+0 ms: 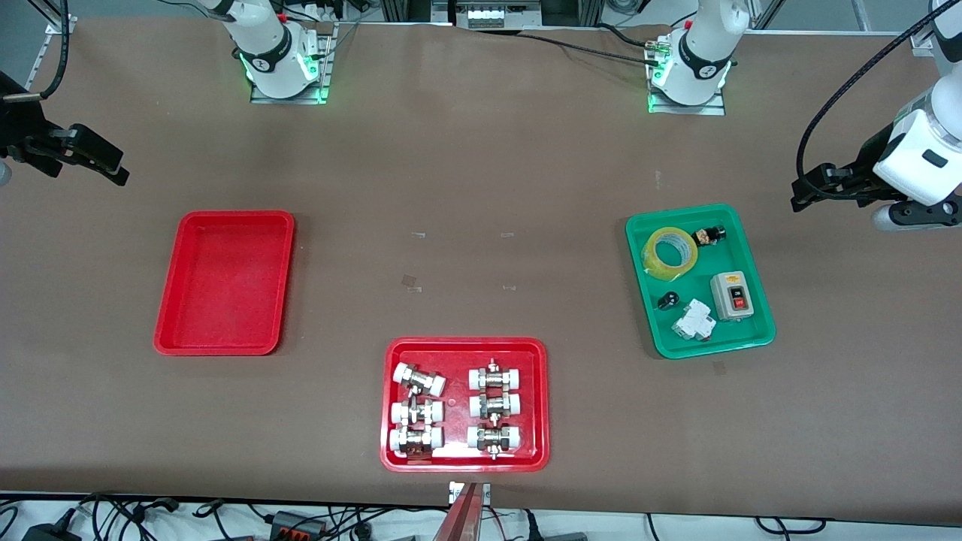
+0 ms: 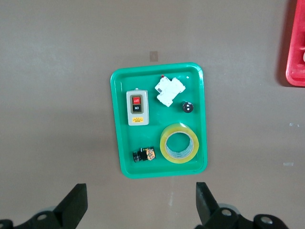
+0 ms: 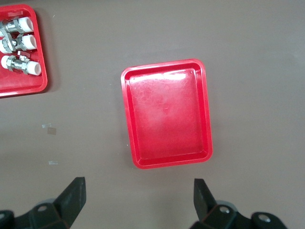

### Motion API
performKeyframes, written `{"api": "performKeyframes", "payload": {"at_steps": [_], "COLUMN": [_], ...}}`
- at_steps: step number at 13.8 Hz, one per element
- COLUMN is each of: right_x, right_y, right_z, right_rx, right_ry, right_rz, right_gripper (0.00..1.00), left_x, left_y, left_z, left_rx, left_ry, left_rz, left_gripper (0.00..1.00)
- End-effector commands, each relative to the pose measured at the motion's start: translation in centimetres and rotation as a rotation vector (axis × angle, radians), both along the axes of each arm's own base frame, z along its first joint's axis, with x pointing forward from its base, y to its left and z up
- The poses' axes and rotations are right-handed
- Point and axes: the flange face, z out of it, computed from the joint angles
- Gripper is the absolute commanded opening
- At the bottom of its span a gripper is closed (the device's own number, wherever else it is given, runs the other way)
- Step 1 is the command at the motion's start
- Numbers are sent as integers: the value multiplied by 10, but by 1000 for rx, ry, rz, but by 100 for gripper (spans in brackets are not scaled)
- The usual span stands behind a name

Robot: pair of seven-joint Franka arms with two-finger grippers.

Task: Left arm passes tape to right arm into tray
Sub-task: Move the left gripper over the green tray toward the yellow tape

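In the green tray [image 1: 760, 333] lies the tape [image 1: 671, 254], untouched

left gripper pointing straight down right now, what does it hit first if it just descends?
Probably bare table. In the left wrist view the open left gripper sits just off the green tray, at the end where the tape lies. Nothing shows between the fingers, though depth is hard to judge.

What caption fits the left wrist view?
Open left pincer above the green tray holding the tape, untouched.
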Motion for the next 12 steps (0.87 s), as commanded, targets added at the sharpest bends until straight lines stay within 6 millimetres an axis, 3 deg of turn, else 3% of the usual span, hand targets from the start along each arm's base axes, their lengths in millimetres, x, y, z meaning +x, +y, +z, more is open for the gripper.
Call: {"api": "performKeyframes", "payload": {"at_steps": [1, 5, 7, 9, 11, 12], "right_x": [0, 1, 1, 0, 0, 0], "right_y": [5, 0, 1, 0, 1, 1], "right_z": [-1, 2, 1, 0, 0, -1], "right_rx": [15, 16, 14, 14, 14, 14], "right_ry": [-5, -10, -4, 1, 3, 4], "right_rz": [31, 39, 39, 38, 38, 36], "right_gripper": [100, 100, 100, 100, 100, 100], "left_x": [1, 3, 9, 25, 31, 39], "left_y": [-4, -5, -5, -8, -7, -9], "left_z": [3, 4, -6, -43, -57, -84], "left_rx": [-22, -20, -17, 0, -1, -3], "left_ry": [-3, -8, 6, 68, 94, 140], "left_rz": [-23, -19, -14, -23, -25, -28], "left_gripper": [100, 100, 100, 100, 100, 100]}}
